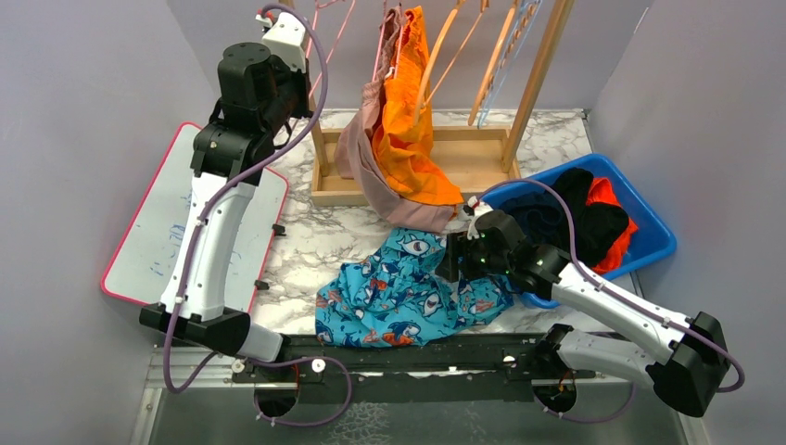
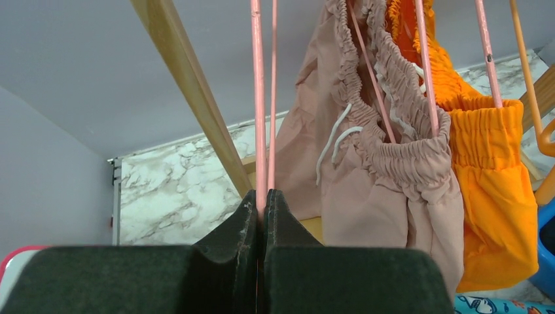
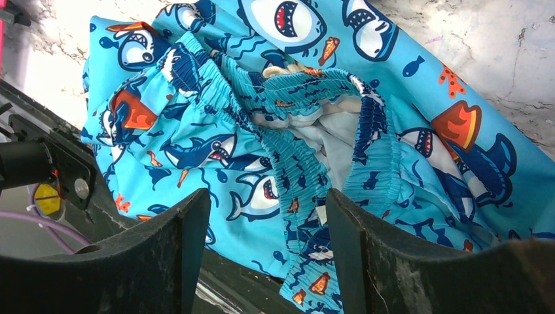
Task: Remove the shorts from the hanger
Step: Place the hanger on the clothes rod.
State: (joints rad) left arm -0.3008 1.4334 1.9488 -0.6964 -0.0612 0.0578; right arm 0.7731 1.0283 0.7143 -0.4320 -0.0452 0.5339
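At lower centre of the overhead frame, the blue shark-print shorts (image 1: 399,287) lie freed on the tabletop (image 1: 315,241) under the part-open, empty right claw (image 3: 265,196), dark shorts (image 1: 593,222) and red shorts (image 1: 607,193) sit in the blue bin (image 1: 653,243), while the pink shorts (image 2: 386,196) and orange shorts (image 2: 491,196) hang unremoved at upper centre, beside the left claw (image 2: 263,196) clamped tight on a pink hanger (image 2: 260,98).

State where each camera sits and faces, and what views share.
Top external: above, behind the bases, looking down at table, rack, blue bin; left arm, right arm show.
Left wrist: raised, facing hanging pink shorts and orange shorts; its jaws shut on a pink hanger.
Right wrist: low, facing shark-print shorts; open jaws show.
Shared: top view also shows all three shorts.
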